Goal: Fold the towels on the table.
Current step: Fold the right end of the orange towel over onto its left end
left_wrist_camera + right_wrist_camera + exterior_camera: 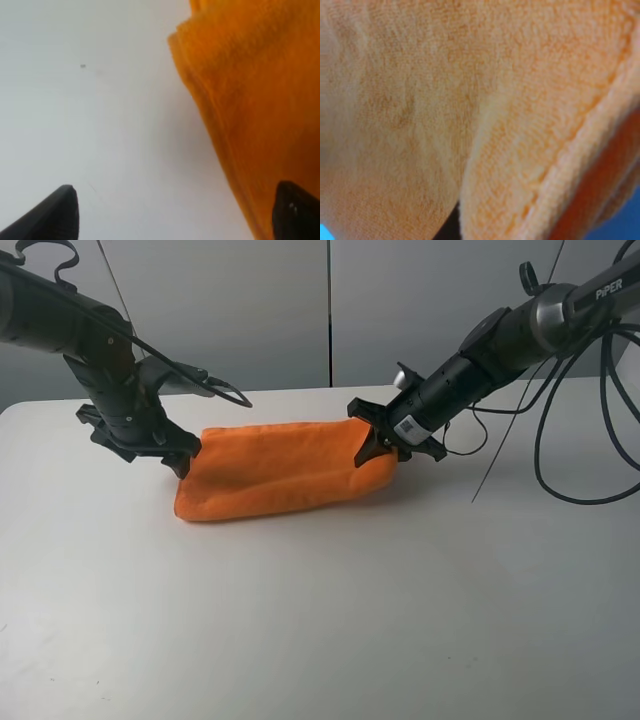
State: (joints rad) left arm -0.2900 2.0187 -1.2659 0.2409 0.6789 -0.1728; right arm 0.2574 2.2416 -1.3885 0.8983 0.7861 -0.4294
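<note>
Light: bright, even and diffuse across the table [300,640].
Shadows: a faint, soft band on the table beneath the towel [270,475], deeper just beside the right gripper [368,435].
Left wrist view: slightly soft; left gripper [175,215] fingertips dark and blurred.
Right wrist view: towel too close, heavily blurred, washed pale.

You are seeing one readable word: "PiPER", showing in white letters on the right arm [608,288], far right. A white sticker [408,425] lower on that arm is showing print too small to read.
</note>
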